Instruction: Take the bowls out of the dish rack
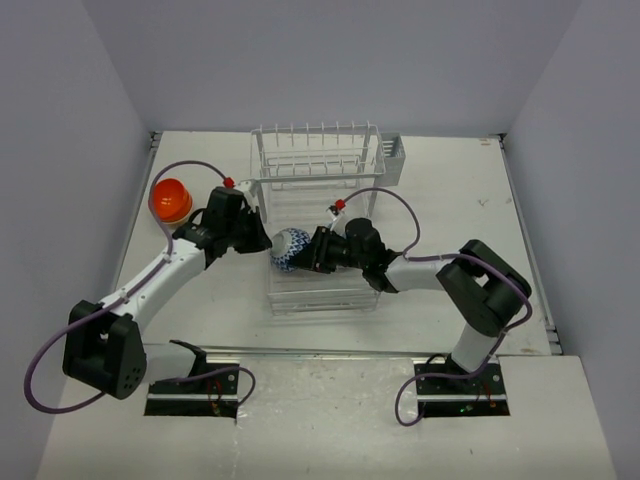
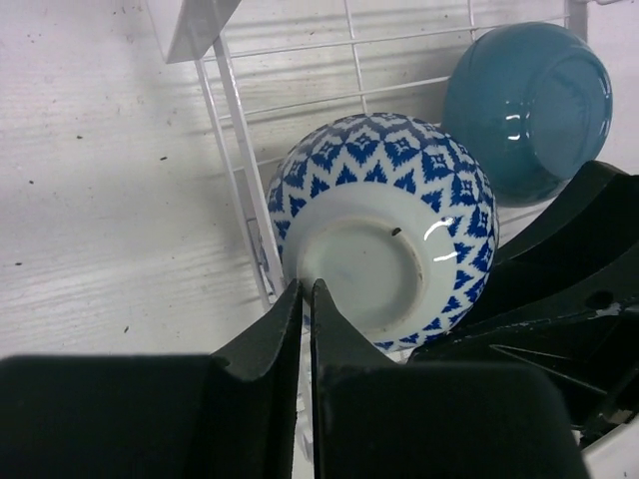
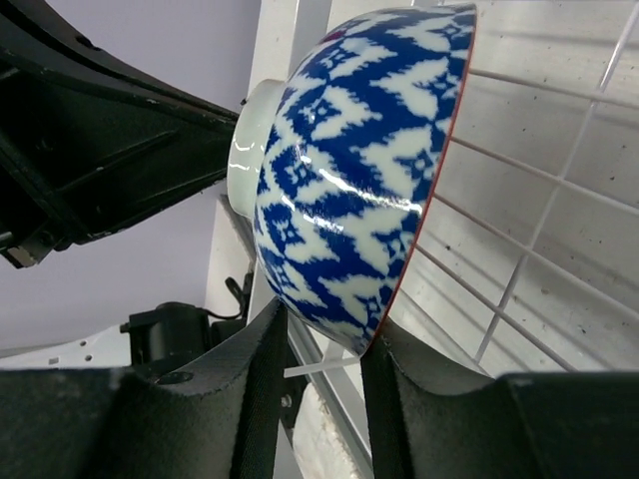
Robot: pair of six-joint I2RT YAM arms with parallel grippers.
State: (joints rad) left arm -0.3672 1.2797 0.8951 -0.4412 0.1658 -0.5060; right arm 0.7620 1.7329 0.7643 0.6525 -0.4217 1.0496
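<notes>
My right claw (image 3: 326, 324) is closing on the rim of the blue-and-white patterned bowl (image 3: 339, 180). My left claw (image 2: 307, 291) is pressed together, empty, beside its foot. I'd lift steadily clear of the dish rack (image 1: 318, 172).

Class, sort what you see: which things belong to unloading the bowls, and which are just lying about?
Job: blue-and-white bowl, teal bowl, orange bowl, dish rack.
Lying about: grey caddy, purple cables.

White links and bulky black joints make up the left arm (image 1: 150, 280) and right arm (image 1: 425, 270), with a matte black left end effector (image 2: 307, 289) and right end effector (image 3: 324, 319), red wrist caps (image 1: 228, 182) and looping purple cables (image 1: 30, 380).
</notes>
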